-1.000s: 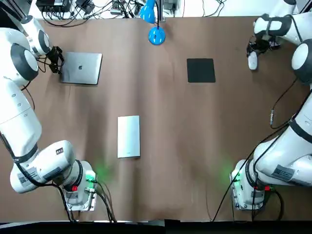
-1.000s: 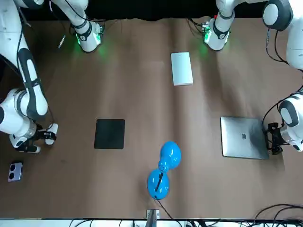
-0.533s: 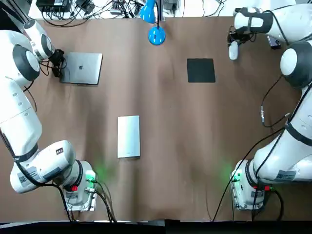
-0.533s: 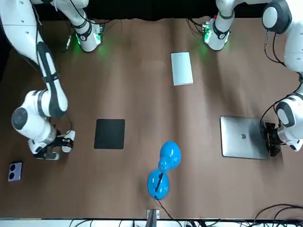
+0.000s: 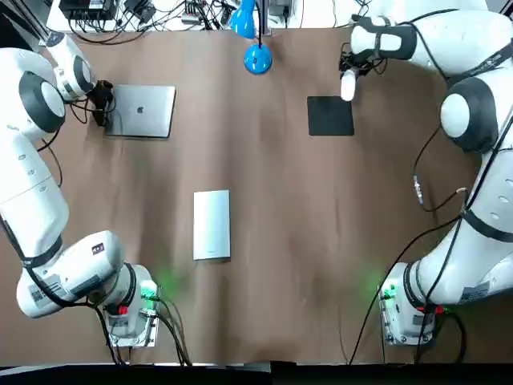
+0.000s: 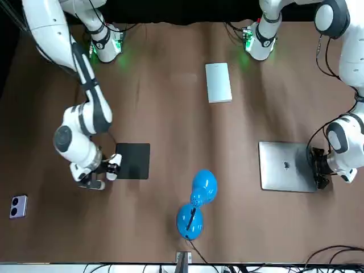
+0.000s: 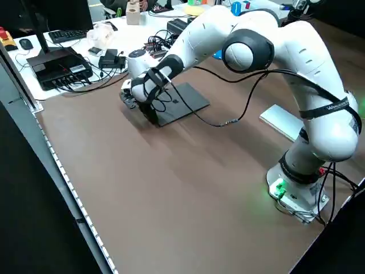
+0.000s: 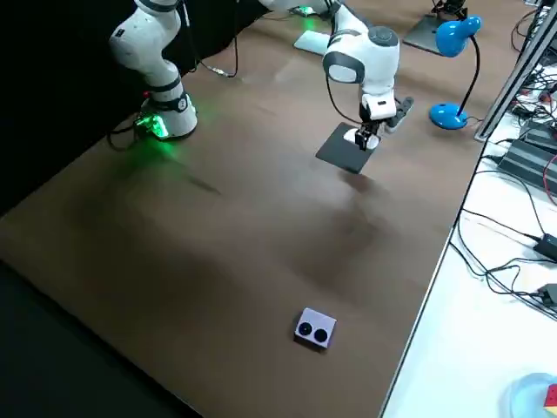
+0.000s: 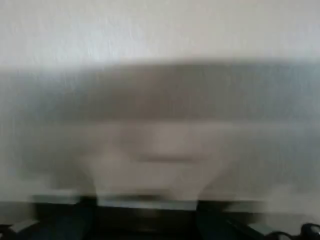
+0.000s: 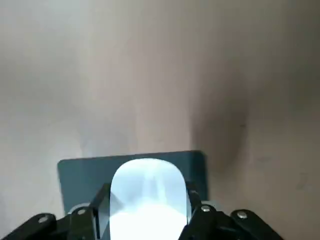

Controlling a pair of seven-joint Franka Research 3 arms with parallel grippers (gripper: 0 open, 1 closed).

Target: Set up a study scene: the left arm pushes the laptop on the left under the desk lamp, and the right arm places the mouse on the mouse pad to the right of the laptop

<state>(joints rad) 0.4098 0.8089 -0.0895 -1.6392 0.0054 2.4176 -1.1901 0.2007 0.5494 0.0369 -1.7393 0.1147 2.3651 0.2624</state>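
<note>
The mouse (image 5: 348, 87) is gripped in the right tool (image 5: 349, 76), which is closed on its two sides; the right wrist view shows this well. It is at the far right corner of the mouse pad (image 5: 330, 115), at the pad's edge and not over its middle. Whether it touches anything below, we cannot tell.

The laptop (image 5: 144, 111), with its lid shut, lies at the far left of the worktop (image 5: 280, 241), well apart from the desk lamp (image 5: 257, 59). The left tool (image 5: 99, 105) stands against the laptop's outer edge; whether this tool is open or closed, we cannot tell.

We judge that both steps are in hand together: the push of the laptop and the carrying of the mouse. Next, the right arm needs to bring the mouse over the pad's middle, lower it flat, and only then open. The left arm needs a straight, level push toward the lamp, so that the laptop does not turn, and it must stop before the lamp's base.
</note>
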